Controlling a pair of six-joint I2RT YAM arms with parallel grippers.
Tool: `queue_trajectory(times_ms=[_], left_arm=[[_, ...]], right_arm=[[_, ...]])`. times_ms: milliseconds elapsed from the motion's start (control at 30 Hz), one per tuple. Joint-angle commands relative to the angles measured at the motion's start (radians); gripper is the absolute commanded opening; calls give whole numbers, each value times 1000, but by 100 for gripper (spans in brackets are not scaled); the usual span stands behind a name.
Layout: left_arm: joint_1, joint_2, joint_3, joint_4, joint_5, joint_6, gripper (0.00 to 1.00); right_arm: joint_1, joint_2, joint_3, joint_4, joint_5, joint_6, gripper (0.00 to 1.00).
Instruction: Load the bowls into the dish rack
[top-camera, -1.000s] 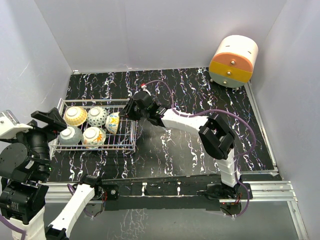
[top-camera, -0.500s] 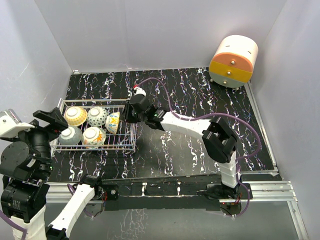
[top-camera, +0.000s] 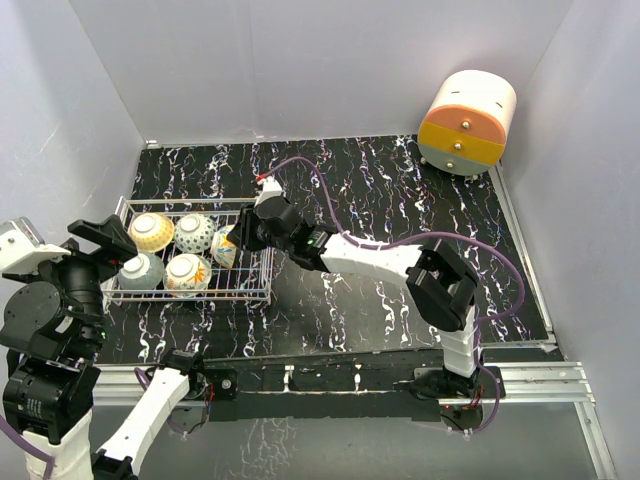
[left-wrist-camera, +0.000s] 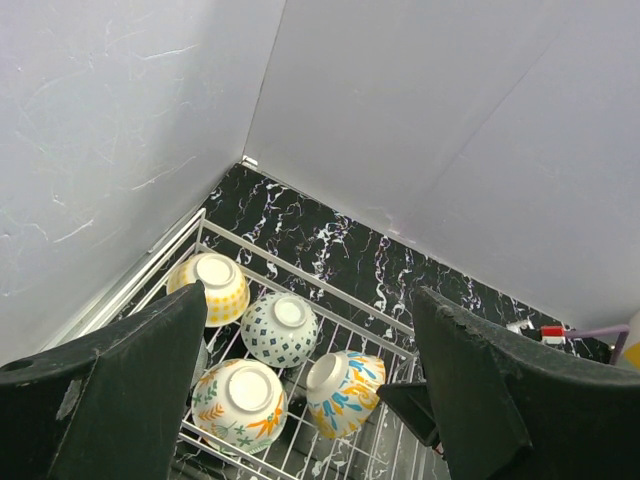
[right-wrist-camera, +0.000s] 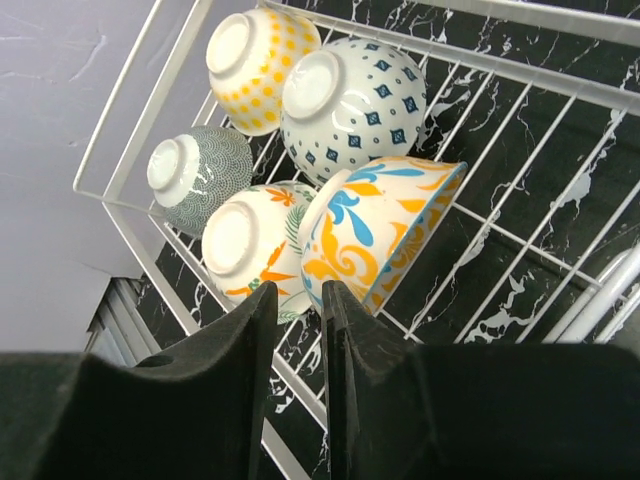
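The white wire dish rack (top-camera: 190, 298) holds several bowls. Upside down are a yellow-dotted bowl (right-wrist-camera: 260, 55), a blue-diamond bowl (right-wrist-camera: 350, 95), a grey bowl (right-wrist-camera: 200, 175) and an orange-green flower bowl (right-wrist-camera: 250, 250). A blue-and-yellow bowl (right-wrist-camera: 375, 230) leans on its side at the rack's right end (top-camera: 226, 247). My right gripper (right-wrist-camera: 300, 292) is over the rack's right side (top-camera: 237, 240), its jaws almost together and empty, tips just beside the tilted bowl. My left gripper (left-wrist-camera: 310, 300) hovers wide open and empty high above the rack (top-camera: 100, 235).
An orange-and-cream round drawer unit (top-camera: 467, 122) stands at the far right corner. Grey walls close in the black marbled table (top-camera: 400, 190) on three sides. The rack sits close to the left wall.
My right arm has moved slightly, its gripper still beside the tilted blue-and-yellow bowl. The left arm has barely moved.
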Motion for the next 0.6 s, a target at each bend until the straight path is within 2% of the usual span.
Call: queue_trajectory(times_ms=[0, 300, 567], left_arm=[[-5, 7, -3, 18, -6, 14, 82], [-6, 0, 3, 10, -9, 14, 82], [-6, -7, 7, -1, -18, 14, 82]], right_arm=[[-4, -4, 78, 75, 11, -33, 28], [-19, 88, 142, 11, -1, -37, 29], [-34, 78, 108, -20, 28, -31, 29]])
